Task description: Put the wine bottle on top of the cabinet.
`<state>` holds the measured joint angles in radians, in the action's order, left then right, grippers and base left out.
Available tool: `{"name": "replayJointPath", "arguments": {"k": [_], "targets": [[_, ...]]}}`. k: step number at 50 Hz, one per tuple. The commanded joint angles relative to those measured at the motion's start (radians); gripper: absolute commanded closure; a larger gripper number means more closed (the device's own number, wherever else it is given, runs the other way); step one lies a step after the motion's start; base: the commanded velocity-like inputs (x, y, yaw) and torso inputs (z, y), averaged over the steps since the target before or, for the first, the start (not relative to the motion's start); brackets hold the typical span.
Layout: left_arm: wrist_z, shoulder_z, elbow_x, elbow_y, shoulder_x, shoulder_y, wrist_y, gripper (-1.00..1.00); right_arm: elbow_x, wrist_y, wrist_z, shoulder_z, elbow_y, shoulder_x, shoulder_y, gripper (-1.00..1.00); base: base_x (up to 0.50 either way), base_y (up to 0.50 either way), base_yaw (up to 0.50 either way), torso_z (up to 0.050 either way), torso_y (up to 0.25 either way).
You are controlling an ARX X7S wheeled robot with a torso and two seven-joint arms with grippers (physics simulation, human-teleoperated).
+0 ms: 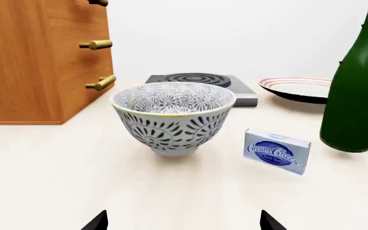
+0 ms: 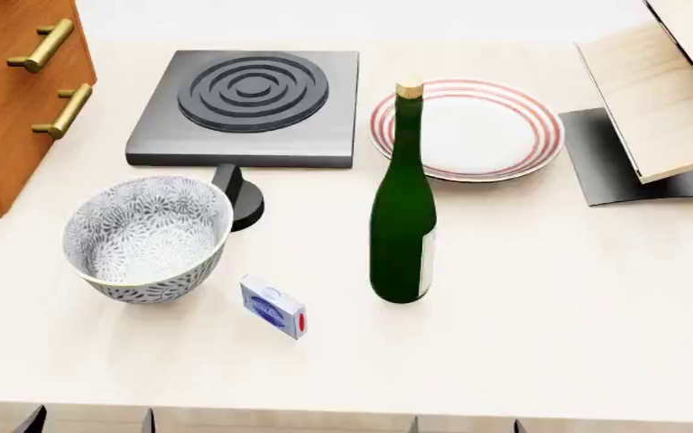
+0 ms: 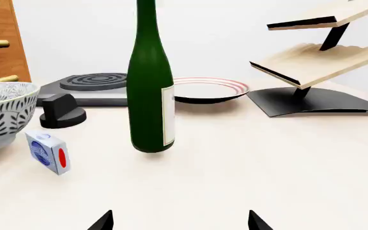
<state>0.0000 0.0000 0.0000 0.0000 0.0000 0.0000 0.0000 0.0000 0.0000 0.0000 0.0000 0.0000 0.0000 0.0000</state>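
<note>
We see the tall dark green glass wine bottle with a tan cork top standing upright on the pale cream tabletop, near its middle, with nothing gripping it. Its pale label faces the right side in the head view. Behind it lies the white plate with red rings, and to the plate's left sits the flat dark grey burner with concentric coils, whose black knob juts toward us. The white bowl with a dark leaf pattern stands left of the bottle, well apart from it, and the small blue and white cream cheese box lies between them, nearer the table's front edge. The large reddish-brown wooden cabinet with brass bar handles rises at the far left, and the pale light-wood slanted rack on a dark base stands at the far right.

Our left gripper faces the bowl from in front, its two dark fingertips spread wide and holding nothing. Our right gripper faces the bottle, fingertips likewise spread apart and bare, well short of the glass.
</note>
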Motion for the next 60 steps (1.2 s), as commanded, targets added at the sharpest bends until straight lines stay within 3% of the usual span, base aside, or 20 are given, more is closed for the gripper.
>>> {"name": "replayJointPath", "arguments": {"k": [1, 10, 13, 16, 33, 43, 45, 60], "targets": [[-0.042, 0.042, -0.037, -0.002, -0.037, -0.001, 0.003, -1.0, 0.019, -0.001, 0.025, -0.025, 0.0, 0.019, 0.0, -1.0, 0.0, 0.0, 0.0, 0.0, 0.0], [-0.058, 0.067, -0.055, -0.002, -0.056, -0.005, -0.008, -1.0, 0.031, 0.005, 0.06, -0.06, 0.014, 0.044, 0.008, -1.0, 0.0, 0.0, 0.0, 0.0, 0.0], [-0.088, 0.1, 0.007, -0.015, -0.068, -0.013, -0.028, -1.0, 0.034, -0.001, 0.063, -0.071, 0.029, 0.051, 0.013, -1.0, 0.0, 0.0, 0.0, 0.0, 0.0], [-0.073, 0.073, -0.065, -0.011, -0.064, -0.01, -0.003, -1.0, 0.037, 0.002, 0.072, -0.076, 0.029, 0.056, 0.014, -1.0, 0.0, 0.0, 0.0, 0.0, 0.0], [-0.09, 0.075, -0.118, 0.021, -0.081, 0.009, 0.033, -1.0, 0.062, -0.007, 0.114, -0.087, -0.013, 0.078, 0.001, -1.0, 0.0, 0.0, 0.0, 0.0, 0.0], [-0.117, 0.107, -0.099, 0.19, -0.103, 0.057, -0.009, -1.0, -0.019, 0.016, 0.172, -0.125, -0.174, 0.097, -0.021, -1.0, 0.0, 0.0, 0.0, 0.0, 0.0], [-0.107, 0.102, -0.143, 0.225, -0.1, 0.063, -0.016, -1.0, -0.008, 0.043, 0.174, -0.122, -0.214, 0.096, -0.025, -1.0, 0.0, 0.0, 0.0, 0.0, 0.0], [-0.166, 0.157, -0.052, 0.604, -0.152, 0.058, -0.236, -1.0, 0.037, 0.275, 0.177, -0.129, -0.597, 0.123, -0.023, -1.0, 0.0, 0.0, 0.0, 0.0, 0.0]]}}
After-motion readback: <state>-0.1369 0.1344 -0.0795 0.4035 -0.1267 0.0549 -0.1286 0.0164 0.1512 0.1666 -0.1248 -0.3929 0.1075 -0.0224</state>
